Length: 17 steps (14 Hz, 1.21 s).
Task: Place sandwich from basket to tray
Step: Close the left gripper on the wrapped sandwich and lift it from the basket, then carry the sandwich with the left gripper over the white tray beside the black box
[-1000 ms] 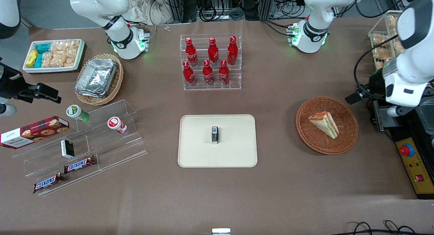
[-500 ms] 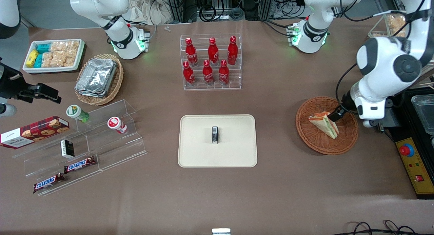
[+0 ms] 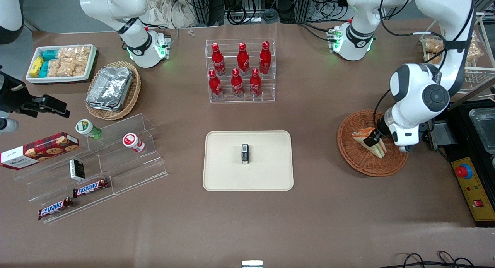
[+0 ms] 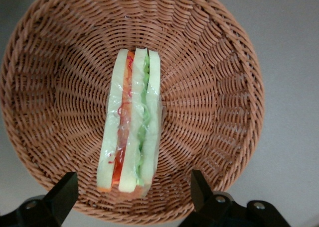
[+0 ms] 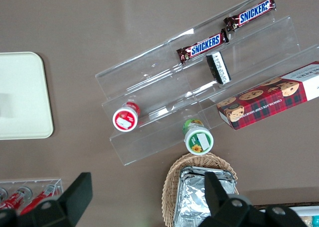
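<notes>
Nothing is moved yet: the sandwich (image 4: 130, 127) lies in the basket (image 3: 357, 159) at the frame's right, gripper (image 4: 130, 194) spread wide above it, ungrasped; the tray (image 3: 267, 175) at centre awaits it

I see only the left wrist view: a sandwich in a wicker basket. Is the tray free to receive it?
Observer: Not fully. A small dark object stands near the middle of the tray.
Operator: Where is the tray from the basket?
Observer: The basket lies toward the working arm's end of the table; the tray is beside it, toward the parked arm's end.
Operator: Is my gripper low already?
Observer: In the front view the gripper sits right over the sandwich, open, with a finger on either side of it.
</notes>
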{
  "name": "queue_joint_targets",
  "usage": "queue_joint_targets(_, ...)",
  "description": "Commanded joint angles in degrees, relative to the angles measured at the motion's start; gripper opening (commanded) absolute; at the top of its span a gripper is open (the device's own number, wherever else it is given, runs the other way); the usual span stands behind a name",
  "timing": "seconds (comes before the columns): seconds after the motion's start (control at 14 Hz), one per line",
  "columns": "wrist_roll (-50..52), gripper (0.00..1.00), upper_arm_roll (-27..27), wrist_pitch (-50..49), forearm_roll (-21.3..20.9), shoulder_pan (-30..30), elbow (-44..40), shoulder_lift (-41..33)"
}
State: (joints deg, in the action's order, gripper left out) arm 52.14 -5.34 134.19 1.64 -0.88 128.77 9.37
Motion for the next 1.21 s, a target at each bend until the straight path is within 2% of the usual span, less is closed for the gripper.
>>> queue_joint_targets(0.0,1.47,1.0,0.06,3.44,-3.12,0.17,0.78,2.4)
queue_joint_targets(0.21,1.47,0.99,0.24,7.57,-4.19,0.09,0.78,6.09)
queue_joint_targets(0.29,1.56,0.71,0.24,8.01,-4.19,0.09,0.7,6.79)
queue_joint_targets(0.36,1.47,0.23,0.24,8.37,-4.19,0.09,0.69,6.89)
queue_joint_targets(0.43,1.13,0.0,0.24,8.37,-4.27,0.09,0.52,6.98)
queue_joint_targets(0.71,0.25,0.0,-0.02,4.97,-5.07,0.26,-0.09,3.31)
queue_joint_targets(0.86,-1.67,0.0,-1.16,-6.24,-5.07,0.78,-4.29,-1.0)
queue_joint_targets(1.0,-5.37,0.0,-5.63,-19.6,-4.89,0.88,-12.88,-1.9)
queue_joint_targets(1.14,-7.13,0.0,-10.2,-26.93,-4.71,0.88,-19.5,-1.9)
